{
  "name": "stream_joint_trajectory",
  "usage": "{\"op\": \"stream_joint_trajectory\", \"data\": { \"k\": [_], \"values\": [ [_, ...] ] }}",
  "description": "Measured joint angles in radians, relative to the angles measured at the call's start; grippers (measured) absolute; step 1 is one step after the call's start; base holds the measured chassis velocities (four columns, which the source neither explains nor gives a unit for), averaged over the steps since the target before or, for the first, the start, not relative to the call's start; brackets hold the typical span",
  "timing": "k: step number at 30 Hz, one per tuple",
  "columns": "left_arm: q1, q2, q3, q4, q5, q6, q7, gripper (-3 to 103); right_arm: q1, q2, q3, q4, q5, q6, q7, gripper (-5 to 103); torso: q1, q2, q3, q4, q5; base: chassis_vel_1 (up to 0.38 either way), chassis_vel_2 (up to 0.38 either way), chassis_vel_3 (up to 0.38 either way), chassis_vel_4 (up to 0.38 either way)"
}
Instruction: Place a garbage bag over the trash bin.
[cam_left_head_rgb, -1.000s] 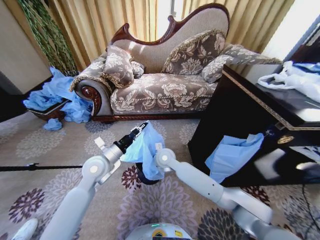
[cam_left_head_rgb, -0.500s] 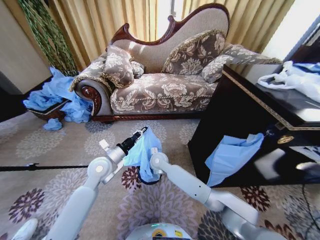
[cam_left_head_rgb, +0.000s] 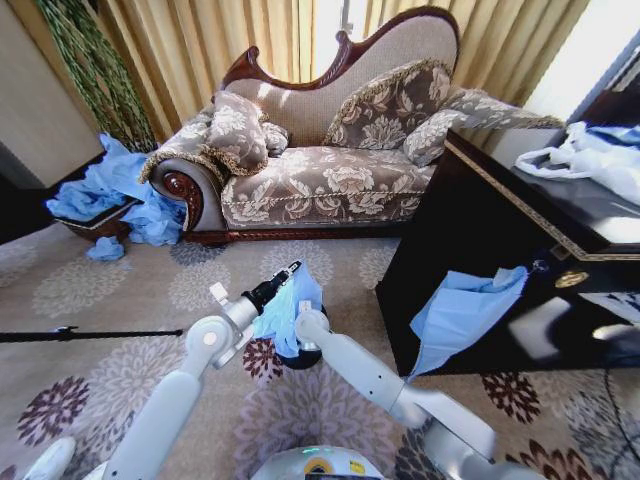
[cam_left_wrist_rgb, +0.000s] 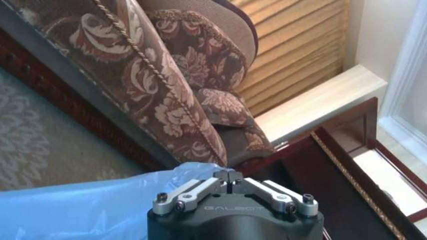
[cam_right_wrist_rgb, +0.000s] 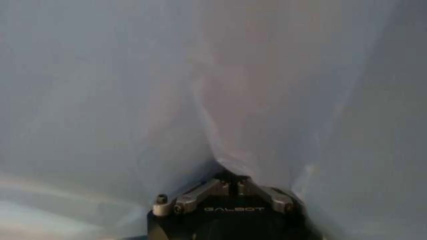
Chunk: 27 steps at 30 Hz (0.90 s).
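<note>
Both grippers pinching the bag over the bin

The garbage bag (cam_left_head_rgb: 287, 312) hangs bunched over the trash bin (cam_left_head_rgb: 300, 358) on the carpet (cam_left_head_rgb: 120, 300) in front of the sofa (cam_left_head_rgb: 320, 180). Left gripper (cam_left_head_rgb: 293, 268) is clamped tight on its top edge, right gripper (cam_right_wrist_rgb: 232, 176) closed on a fold too, so 2 grips total.

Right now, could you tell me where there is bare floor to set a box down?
Bare carpet lies between the sofa and the left hand. It is crowded around the trash bin, where both hands grip the garbage bag, right hand.
</note>
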Motion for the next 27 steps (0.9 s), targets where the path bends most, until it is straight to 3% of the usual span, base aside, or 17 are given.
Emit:
{"op": "stream_joint_trajectory", "data": {
  "k": [18, 26, 27],
  "values": [
    [-0.025, -0.030, 0.046, -0.013, -0.004, -0.004, -0.026, 0, -0.016, -0.145, 0.098, 0.231, 0.060, 0.034, 0.079, 0, 0.000, 0.000, 0.000, 0.0001, 0.0002, 0.000, 0.000, 0.000, 0.000],
    [-0.001, -0.071, 0.047, -0.047, -0.005, -0.075, -0.138, 0, -0.029, -0.214, 0.121, 0.310, 0.069, 0.035, 0.092, 0, 0.000, 0.000, 0.000, 0.0000, 0.0002, 0.000, 0.000, 0.000, 0.000],
    [0.014, -0.079, 0.032, -0.043, -0.010, -0.103, -0.180, 0, -0.029, -0.218, 0.128, 0.316, 0.069, 0.035, 0.092, 0, 0.000, 0.000, 0.000, 0.0001, 0.0002, 0.000, 0.000, 0.000, 0.000]
  ]
}}
